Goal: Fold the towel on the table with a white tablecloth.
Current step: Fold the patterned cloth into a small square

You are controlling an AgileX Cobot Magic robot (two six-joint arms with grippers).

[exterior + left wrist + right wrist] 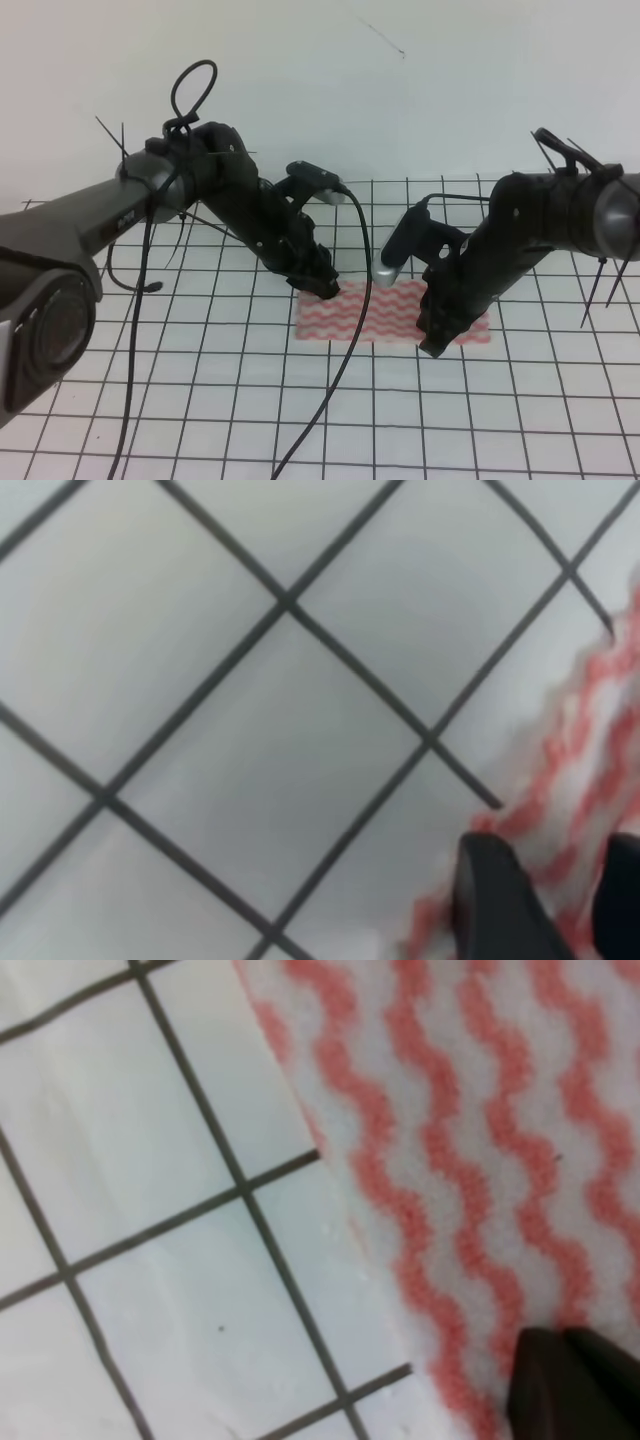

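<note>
The towel [392, 312] lies flat on the counter [300, 420] just right of the centre of the exterior high view, a wide rectangle of pink-red and white wavy stripes spanning a few grid squares of the white cloth. The left hand [326, 286] comes in from the upper left of that frame and its tips are down at the towel's upper left corner, touching or nearly touching the cloth. The right hand [436, 345] reaches in from the right of the frame and its tips sit at the towel's lower edge, toward its right part. In the left wrist view the towel's edge [580, 770] runs up the right side of the frame, and two dark fingers [495, 900] show at the lower right with striped cloth visible between them, so this hand looks parted over the towel's edge; whether it is pinching the fabric I cannot tell, since the view is blurred. In the right wrist view the towel [470, 1140] fills the upper right of the frame, with its edge slanting down across the grid lines, and the dark fingertips [570, 1385] sit close together at the lower right on the striped cloth, seemingly clenched, though a pinch on the fabric is not clear.
</note>
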